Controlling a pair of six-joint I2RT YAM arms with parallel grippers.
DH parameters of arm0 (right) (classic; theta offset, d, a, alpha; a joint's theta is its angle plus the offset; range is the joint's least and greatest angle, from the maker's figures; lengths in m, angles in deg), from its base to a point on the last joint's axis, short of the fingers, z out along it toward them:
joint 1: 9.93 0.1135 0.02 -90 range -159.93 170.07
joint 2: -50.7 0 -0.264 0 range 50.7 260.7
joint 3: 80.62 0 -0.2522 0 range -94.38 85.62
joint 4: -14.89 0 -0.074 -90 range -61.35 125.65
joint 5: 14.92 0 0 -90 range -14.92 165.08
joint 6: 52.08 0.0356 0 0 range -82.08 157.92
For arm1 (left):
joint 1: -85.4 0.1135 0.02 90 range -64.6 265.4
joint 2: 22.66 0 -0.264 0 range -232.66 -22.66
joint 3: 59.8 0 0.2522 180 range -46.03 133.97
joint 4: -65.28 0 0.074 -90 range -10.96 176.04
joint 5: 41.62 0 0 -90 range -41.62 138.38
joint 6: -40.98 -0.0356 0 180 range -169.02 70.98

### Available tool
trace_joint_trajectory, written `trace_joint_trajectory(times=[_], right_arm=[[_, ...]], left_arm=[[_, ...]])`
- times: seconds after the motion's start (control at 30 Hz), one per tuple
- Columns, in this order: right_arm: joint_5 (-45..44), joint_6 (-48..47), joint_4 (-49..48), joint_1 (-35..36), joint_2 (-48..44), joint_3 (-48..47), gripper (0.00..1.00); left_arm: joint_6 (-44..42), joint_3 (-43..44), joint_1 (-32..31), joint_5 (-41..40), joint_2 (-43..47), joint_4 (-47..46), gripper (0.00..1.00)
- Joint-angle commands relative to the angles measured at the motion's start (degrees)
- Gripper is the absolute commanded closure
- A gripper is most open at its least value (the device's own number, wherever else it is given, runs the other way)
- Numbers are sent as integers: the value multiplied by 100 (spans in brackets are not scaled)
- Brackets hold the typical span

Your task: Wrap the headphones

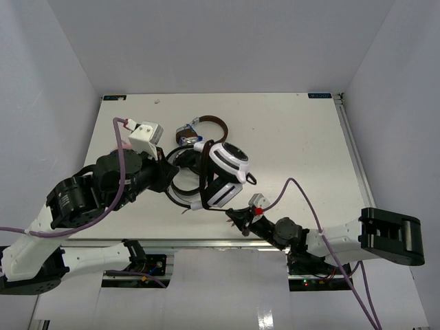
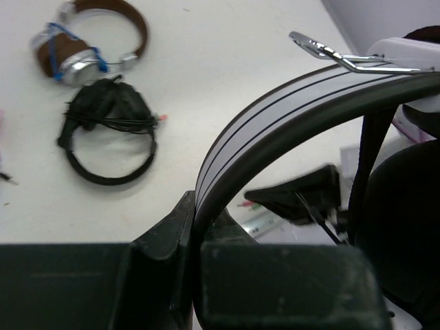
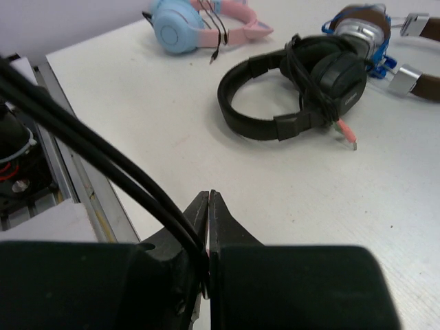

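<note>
The white headphones (image 1: 228, 163) with black ear pads are held off the table at the middle. My left gripper (image 1: 169, 180) is shut on their white headband (image 2: 275, 117), which runs out from between the jaws in the left wrist view. The thin black cable (image 3: 103, 158) runs in two strands into my right gripper (image 3: 208, 201), which is shut on it. The right gripper (image 1: 234, 217) sits just below the lower ear cup (image 1: 220, 192), near the table's front edge.
All-black headphones (image 2: 110, 130) and brown-banded silver headphones (image 1: 206, 127) lie on the table behind the white ones. Pink and blue cat-ear headphones (image 3: 185, 20) lie farther left. The table's metal front rail (image 3: 75, 185) is close beside the right gripper.
</note>
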Motion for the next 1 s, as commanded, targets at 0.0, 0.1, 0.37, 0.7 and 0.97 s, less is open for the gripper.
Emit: trace_joint_trajectory(times=[0.0,0.1,0.37,0.7,0.97], right_arm=[[-477,-173,794,-79,-749,-19,92],[-715,-225,2047,-239,-1646,-399,92],[-545,282,6126,-1324,-3308,-1798,92],[-30,754,8893,-1391,-2984,-3737,92],[357,845,9419,-1397,-2507,-4403,92]], left_arm=[[-704,46,-30,2786,182,-1065,100],[-1181,-224,-30,3572,72,-863,100],[-2330,-1073,-30,2940,-521,-90,100],[-3283,-1593,-38,625,-1401,-650,100],[-4692,-2481,-310,-924,-799,-2228,100]])
